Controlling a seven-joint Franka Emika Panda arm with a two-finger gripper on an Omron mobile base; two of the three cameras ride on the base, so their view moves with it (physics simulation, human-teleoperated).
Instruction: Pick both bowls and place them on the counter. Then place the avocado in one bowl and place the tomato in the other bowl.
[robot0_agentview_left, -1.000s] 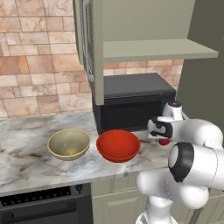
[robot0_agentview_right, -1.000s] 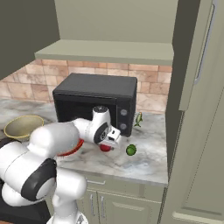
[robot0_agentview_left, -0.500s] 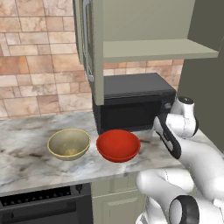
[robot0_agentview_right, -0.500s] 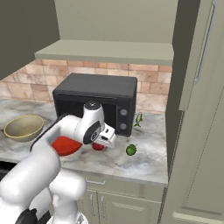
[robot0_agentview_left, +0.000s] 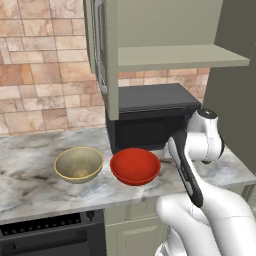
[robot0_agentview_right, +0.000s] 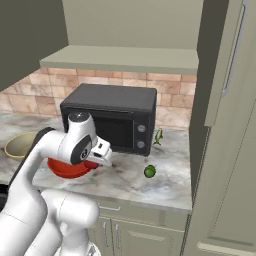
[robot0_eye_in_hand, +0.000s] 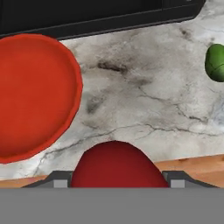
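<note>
The tomato (robot0_eye_in_hand: 116, 164), a shiny red ball, sits between my gripper's (robot0_eye_in_hand: 116, 183) jaws, which are shut on it just above the counter (robot0_eye_in_hand: 144, 96). The shallow red bowl (robot0_eye_in_hand: 30, 94) stands on the marble to the gripper's left, in front of the microwave, and shows again (robot0_agentview_left: 135, 165) (robot0_agentview_right: 67, 169) in both base views. Left of it on the counter stands the tan-olive bowl (robot0_agentview_left: 79, 164) (robot0_agentview_right: 20, 144). To the right the avocado (robot0_agentview_right: 149, 171) (robot0_eye_in_hand: 215, 62) lies on the marble. My gripper (robot0_agentview_right: 104, 154) hangs at the red bowl's right edge.
A black microwave (robot0_agentview_right: 112, 115) stands against the wall right behind the bowls, under a shelf (robot0_agentview_left: 175, 57). A small green item (robot0_agentview_right: 158, 136) leans beside the microwave. A tall cabinet (robot0_agentview_right: 225, 125) closes off the counter's right end. The counter's front edge (robot0_eye_in_hand: 197, 164) runs just below the gripper.
The arm has swung and the hand, still holding the tomato, has moved left along the counter from near the avocado to the red bowl's right edge. Bowls and avocado have not moved.
</note>
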